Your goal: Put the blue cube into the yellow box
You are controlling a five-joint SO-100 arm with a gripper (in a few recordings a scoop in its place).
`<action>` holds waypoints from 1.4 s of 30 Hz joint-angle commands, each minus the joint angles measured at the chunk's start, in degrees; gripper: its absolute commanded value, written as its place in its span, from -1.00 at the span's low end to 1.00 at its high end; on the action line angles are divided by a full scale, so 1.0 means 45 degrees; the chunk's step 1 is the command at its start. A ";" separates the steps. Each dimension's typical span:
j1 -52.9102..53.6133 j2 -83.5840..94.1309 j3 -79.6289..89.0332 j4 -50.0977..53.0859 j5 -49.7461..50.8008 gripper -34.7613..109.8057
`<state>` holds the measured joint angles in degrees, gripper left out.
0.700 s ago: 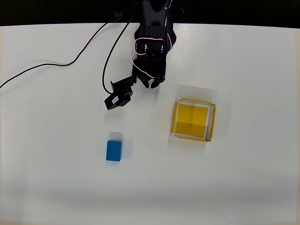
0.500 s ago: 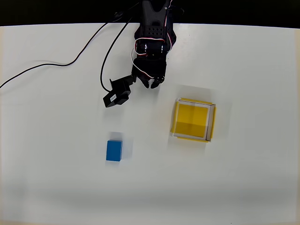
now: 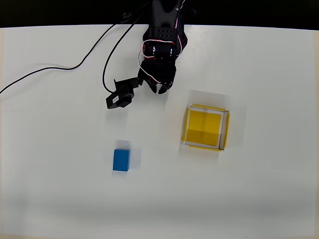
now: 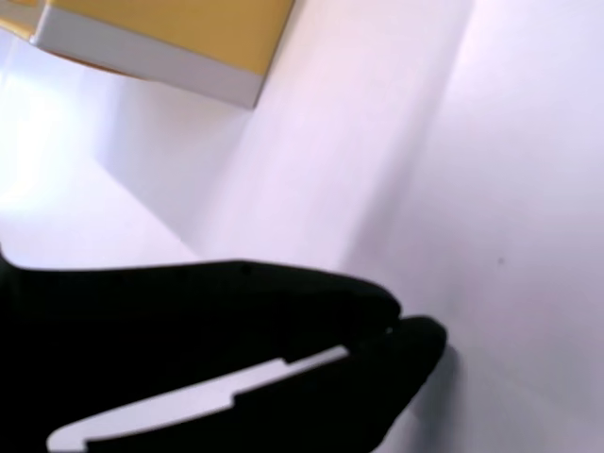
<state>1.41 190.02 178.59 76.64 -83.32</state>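
Note:
In the overhead view the blue cube (image 3: pixel 121 160) lies on the white table, left of centre and toward the front. The yellow box (image 3: pixel 205 127) stands to its right, with nothing on its floor. My gripper (image 3: pixel 159 88) hangs near the back of the table, well above the cube in the picture and up-left of the box. The black fingers (image 4: pixel 368 307) meet at their tips in the wrist view, shut with nothing between them (image 4: pixel 401 327). A corner of the yellow box (image 4: pixel 170 33) shows at that view's top left.
A black cable (image 3: pixel 65 67) snakes across the back left of the table (image 3: pixel 259 199). The arm's base (image 3: pixel 164 20) sits at the back edge. The wrist camera block (image 3: pixel 119 97) sticks out left of the gripper.
The wrist has swung slightly to the left in the overhead view, carrying the camera block up and left. Cube and box have not moved.

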 commanded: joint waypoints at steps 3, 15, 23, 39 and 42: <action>0.1250 0.0352 0.0352 0.0078 -0.1973 -0.49; 0.4727 -0.0742 -0.0391 -0.6563 -0.4258 -0.15; 0.5371 -0.7676 -0.4961 -0.9336 -0.3633 0.01; 0.5703 -1.4961 -1.0254 -1.2520 -0.2891 0.16; 0.5684 -1.6172 -1.0879 -1.3262 -0.2949 0.17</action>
<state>26.28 118.48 138.16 20.83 -96.15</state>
